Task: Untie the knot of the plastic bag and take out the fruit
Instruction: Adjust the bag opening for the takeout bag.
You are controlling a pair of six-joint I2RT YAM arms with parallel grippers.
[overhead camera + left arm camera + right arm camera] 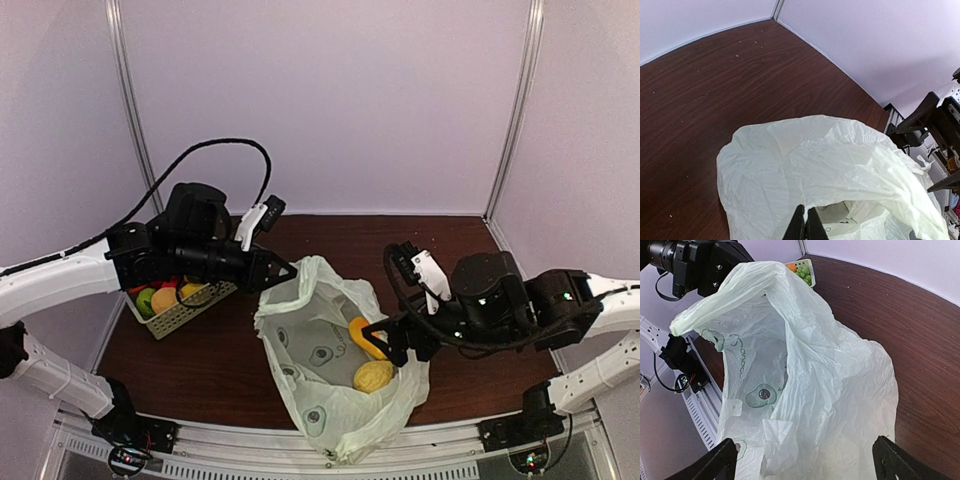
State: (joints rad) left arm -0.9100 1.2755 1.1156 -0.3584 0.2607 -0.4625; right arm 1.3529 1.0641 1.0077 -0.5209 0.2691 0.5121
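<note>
The plastic bag (312,352) lies on the table with its mouth open; no knot shows. My left gripper (287,272) is shut on the bag's rim and holds it up; in the left wrist view the jaws (806,221) pinch the thin plastic (830,165). Inside the bag lie an orange fruit (360,335) and a yellow fruit (373,376). My right gripper (386,342) is open and empty just above the bag's right side. In the right wrist view its gripper (805,465) spans the bag (835,380), and the fruit is hidden by plastic.
A pale green slotted basket (190,310) with several fruits stands at the left, under my left arm; it also shows in the right wrist view (805,271). White walls close the back and sides. A metal rail (300,462) runs along the near edge.
</note>
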